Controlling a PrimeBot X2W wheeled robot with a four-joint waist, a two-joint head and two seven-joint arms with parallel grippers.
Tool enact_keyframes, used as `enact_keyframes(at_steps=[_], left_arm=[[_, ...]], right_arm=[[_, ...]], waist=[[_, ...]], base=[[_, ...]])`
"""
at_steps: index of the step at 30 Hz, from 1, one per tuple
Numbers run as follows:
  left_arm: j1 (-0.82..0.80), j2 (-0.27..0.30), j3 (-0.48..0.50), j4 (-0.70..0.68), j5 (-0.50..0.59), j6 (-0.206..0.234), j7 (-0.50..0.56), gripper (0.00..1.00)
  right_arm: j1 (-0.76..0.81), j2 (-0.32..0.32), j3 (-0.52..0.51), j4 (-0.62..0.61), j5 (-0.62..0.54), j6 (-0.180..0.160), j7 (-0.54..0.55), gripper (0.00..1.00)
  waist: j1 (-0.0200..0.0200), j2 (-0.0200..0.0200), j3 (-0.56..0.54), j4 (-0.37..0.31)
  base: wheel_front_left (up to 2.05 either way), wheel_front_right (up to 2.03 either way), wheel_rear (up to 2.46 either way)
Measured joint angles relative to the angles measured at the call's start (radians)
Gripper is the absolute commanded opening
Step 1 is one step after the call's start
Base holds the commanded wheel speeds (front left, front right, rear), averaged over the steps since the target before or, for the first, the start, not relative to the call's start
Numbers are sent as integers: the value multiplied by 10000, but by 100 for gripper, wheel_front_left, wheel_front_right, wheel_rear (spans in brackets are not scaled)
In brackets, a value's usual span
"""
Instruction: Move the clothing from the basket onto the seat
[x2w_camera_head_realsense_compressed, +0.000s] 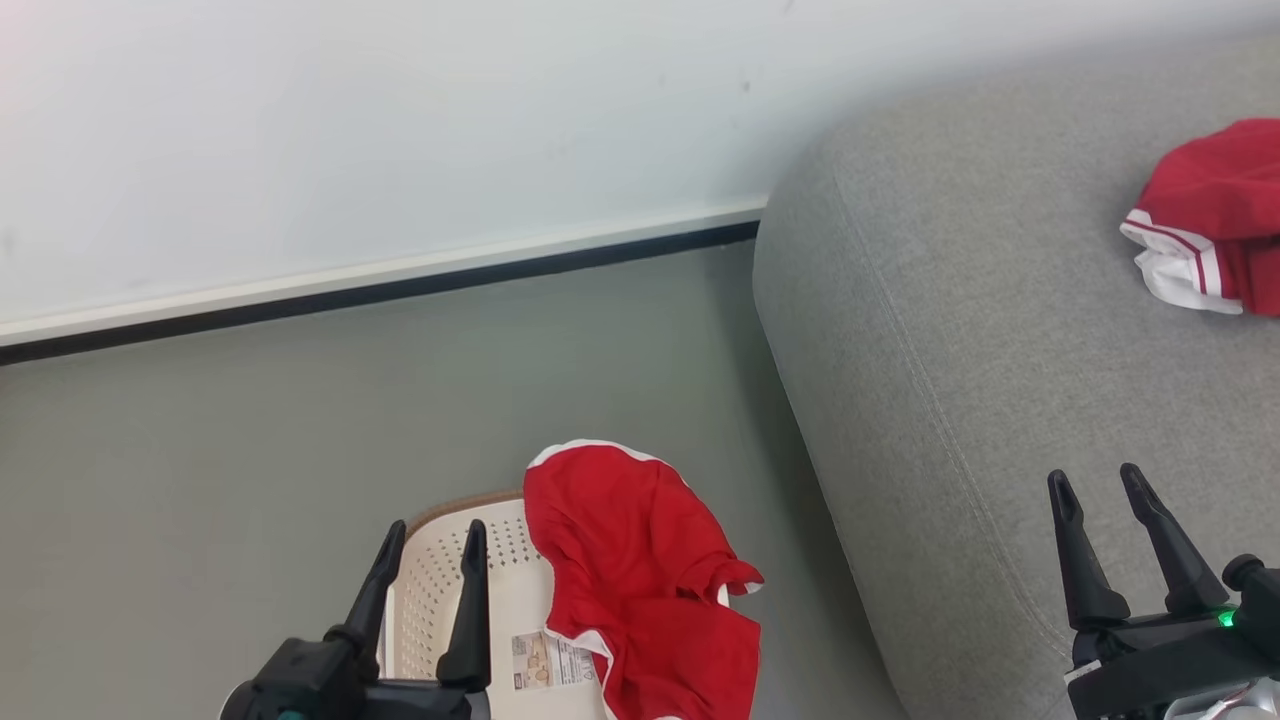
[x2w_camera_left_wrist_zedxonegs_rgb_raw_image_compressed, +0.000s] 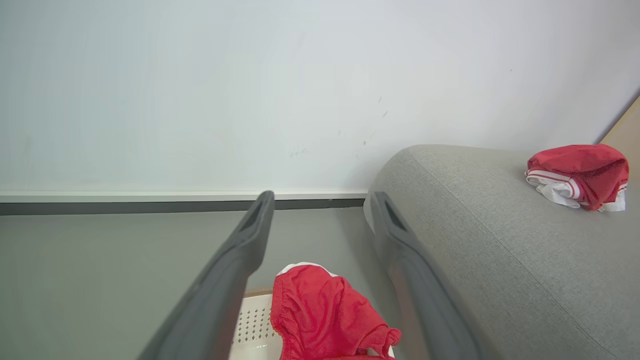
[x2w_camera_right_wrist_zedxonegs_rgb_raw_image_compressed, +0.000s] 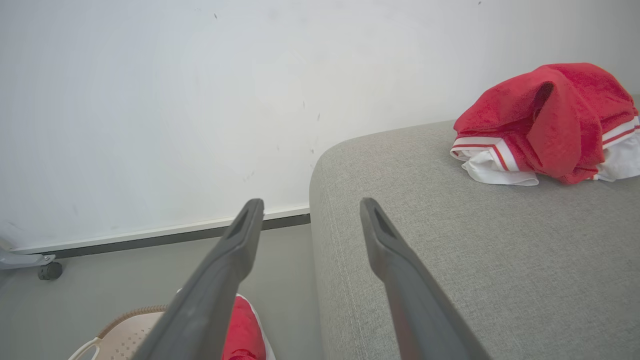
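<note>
The wall (x2w_camera_head_realsense_compressed: 400, 120) is plain white and lightly scuffed; it runs behind the seat (x2w_camera_head_realsense_compressed: 1000, 350) and on past its left end. The floor (x2w_camera_head_realsense_compressed: 250, 430) is smooth, matte grey-green and extends left of the seat. A white skirting board (x2w_camera_head_realsense_compressed: 400, 275) with a dark lower strip joins wall to floor and ends at the seat's rear left corner.

The seat is upholstered in grey woven fabric, with a rounded left end and a stitched seam along the edge.

The basket (x2w_camera_head_realsense_compressed: 440, 570) stands on the floor just left of the seat, near its front. It is cream, with perforated walls and a brown rim. The clothing (x2w_camera_head_realsense_compressed: 640, 580), red with white trim, lies bunched in the basket on the side nearest the seat and hangs over that rim. A second red garment (x2w_camera_head_realsense_compressed: 1215, 215) lies crumpled on the seat cushion, well apart from the seat's left end.

The left gripper (x2w_camera_head_realsense_compressed: 437, 527) hangs above the basket, left of the seat; its jaws stand wide apart and hold nothing. The right gripper (x2w_camera_head_realsense_compressed: 1093, 475) hangs over the seat's front edge, jaws likewise spread and empty.

A barcode sticker (x2w_camera_head_realsense_compressed: 550, 660) is on the basket floor. A small caster (x2w_camera_right_wrist_zedxonegs_rgb_raw_image_compressed: 50, 270) rests by the skirting board, far left of the seat.
</note>
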Motion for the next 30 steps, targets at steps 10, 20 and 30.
enact_keyframes(at_steps=[10,20,30], left_arm=[[352,-21,337,-642,2,84,-84,100],[-227,-297,198,-807,178,109,301,100],[-2004,-456,-199,917,568,176,1643,100]], right_arm=[[397,-8,-334,-895,-142,0,-2,100],[209,-2,-805,-1820,-163,15,-2,100],[-873,240,-909,-2922,-190,242,-4,100]], waist=[[2,1,46,134],[3,3,1137,28],[4,3,2524,-167]], base=[[0,0,0],[0,0,0],[0,0,0]])
